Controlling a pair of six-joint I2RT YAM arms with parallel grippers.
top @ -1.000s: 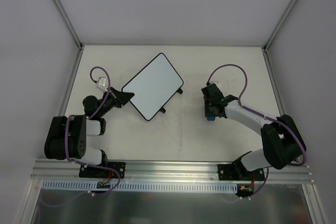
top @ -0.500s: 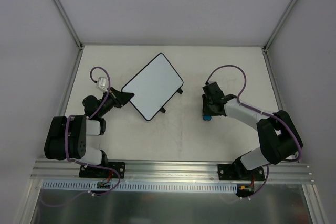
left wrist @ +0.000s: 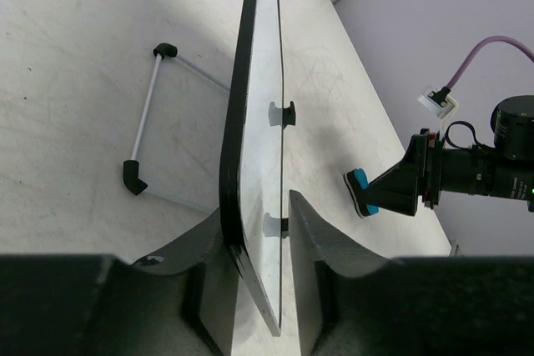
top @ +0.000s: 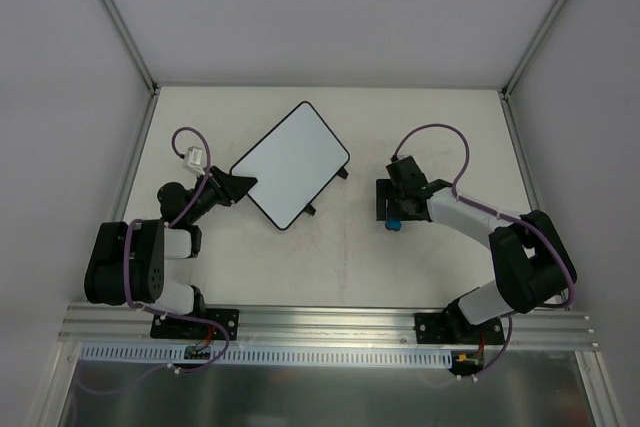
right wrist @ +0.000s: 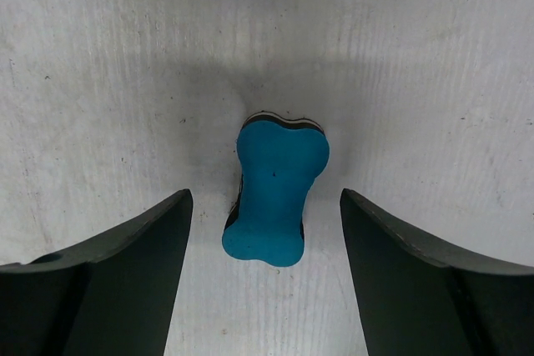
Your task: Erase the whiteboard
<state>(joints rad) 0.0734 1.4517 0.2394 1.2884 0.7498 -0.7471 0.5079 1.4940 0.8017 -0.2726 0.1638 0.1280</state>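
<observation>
whiteboard (top: 291,165), blank, angled, left-center table

Both arms (top: 125,262) pair black joints with white link shells, looping purple cables (top: 440,127) and matte black fingers (right wrist: 100,264).

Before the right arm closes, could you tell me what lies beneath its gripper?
A blue bone-shaped eraser lies on the table between the open fingers of the right gripper, touching neither. The table under the eraser is bare.

whiteboard (top: 290,165) — glossy, smooth (mirror-like) | eraser (right wrist: 278,193) — matt blue foam | table (top: 350,267) matt, scuffed
</observation>
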